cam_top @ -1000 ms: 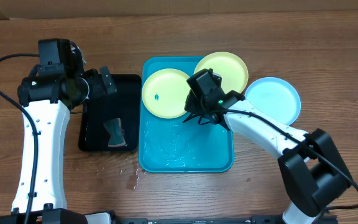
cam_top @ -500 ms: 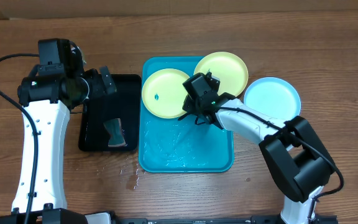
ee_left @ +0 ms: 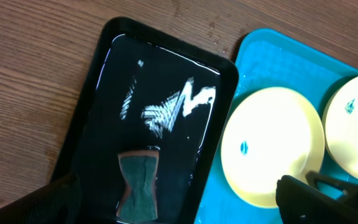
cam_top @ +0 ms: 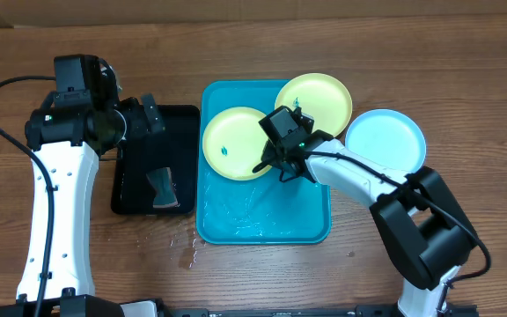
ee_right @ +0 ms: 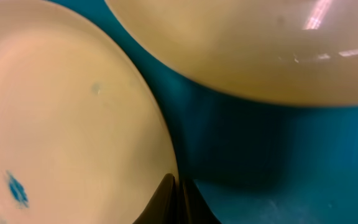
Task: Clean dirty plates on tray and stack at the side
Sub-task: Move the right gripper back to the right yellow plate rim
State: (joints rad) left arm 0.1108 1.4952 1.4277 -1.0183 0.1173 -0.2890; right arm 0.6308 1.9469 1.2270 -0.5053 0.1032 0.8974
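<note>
The right claw [cam_top: 269, 165] is clamped on the 4 o'clock rim of the nearer yellow-green plate [cam_top: 231, 141]. The rest of that plate lies toward 10 o'clock from the claw.

On the turquoise tray [cam_top: 262, 220], the front yellow-green plate [cam_top: 231, 145] and rear yellow-green plate [cam_top: 324, 99] are showing blue specks; the plate right of the tray [cam_top: 387, 141] is showing light blue.

Left pincer [ee_left: 179, 202] spread wide; right pincer [ee_right: 178, 198] closed.

Count: 3 plates [cam_top: 236, 141] [cam_top: 319, 95] [cam_top: 387, 141], 2 trays [cam_top: 271, 220] [cam_top: 179, 132], 1 sponge [cam_top: 161, 185].
Plates: 2 yellow, one in the right jaws, one just beyond them; 1 blue, off to their side. Trays: 1 blue, 1 black.
</note>
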